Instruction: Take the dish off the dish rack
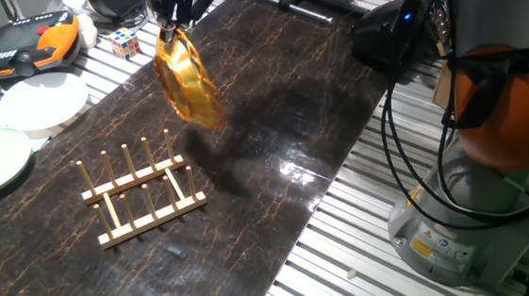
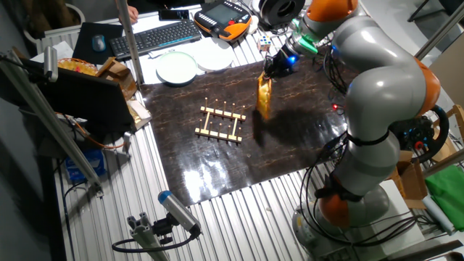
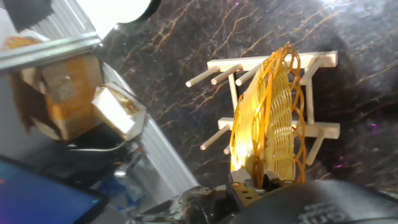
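Hanging dish [image 1: 187, 83] in pincer [image 1: 172, 29] above rack [image 1: 140, 198]

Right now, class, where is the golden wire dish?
The dish hangs on edge in the gripper, clear of the wooden rack and above the dark tabletop beyond it.

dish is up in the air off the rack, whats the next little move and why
Probably carry the dish sideways, away from the dish rack, then lower it onto bare dark tabletop. The gripper holds it by its rim, hanging on edge clear above the pegs, so the rack is empty and only setting it down remains.
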Motion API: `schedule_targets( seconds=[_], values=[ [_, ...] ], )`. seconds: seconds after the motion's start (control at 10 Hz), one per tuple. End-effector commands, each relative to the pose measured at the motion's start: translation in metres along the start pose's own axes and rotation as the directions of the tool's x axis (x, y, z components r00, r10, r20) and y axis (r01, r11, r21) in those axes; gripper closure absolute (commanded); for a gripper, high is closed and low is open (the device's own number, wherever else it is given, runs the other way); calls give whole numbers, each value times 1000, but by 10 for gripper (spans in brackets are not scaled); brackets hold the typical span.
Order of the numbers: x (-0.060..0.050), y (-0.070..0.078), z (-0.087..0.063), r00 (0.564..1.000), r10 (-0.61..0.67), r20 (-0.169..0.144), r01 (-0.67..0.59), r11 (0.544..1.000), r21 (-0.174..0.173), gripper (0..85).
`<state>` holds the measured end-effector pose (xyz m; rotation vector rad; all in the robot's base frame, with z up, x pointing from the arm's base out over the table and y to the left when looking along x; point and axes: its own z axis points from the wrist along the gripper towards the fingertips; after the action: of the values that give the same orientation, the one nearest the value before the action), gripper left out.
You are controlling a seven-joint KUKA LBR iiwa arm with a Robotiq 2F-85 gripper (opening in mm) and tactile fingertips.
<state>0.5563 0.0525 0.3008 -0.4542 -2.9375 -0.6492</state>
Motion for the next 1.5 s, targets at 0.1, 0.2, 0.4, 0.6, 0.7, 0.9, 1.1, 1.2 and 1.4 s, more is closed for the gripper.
schedule_targets(
  seconds=[0.1,0.2,0.4,0.6,0.7,0.9,1.1,1.2,1.4],
  values=[
    [-12,-24,-6,993,-117,27,104,954,280,843],
    [-16,-29,-4,989,-144,36,124,933,337,843],
    [-27,-41,4,981,-189,40,157,901,404,843],
    [-41,-61,18,973,-227,34,187,870,456,843],
    [-47,-72,25,970,-243,23,206,865,457,843],
    [-53,-91,38,961,-278,1,244,843,479,843],
    [-54,-99,44,951,-307,-26,274,804,528,843],
    [-54,-101,47,950,-312,-35,280,794,540,843],
    [-54,-96,54,954,-297,-43,273,800,534,843]
  ],
)
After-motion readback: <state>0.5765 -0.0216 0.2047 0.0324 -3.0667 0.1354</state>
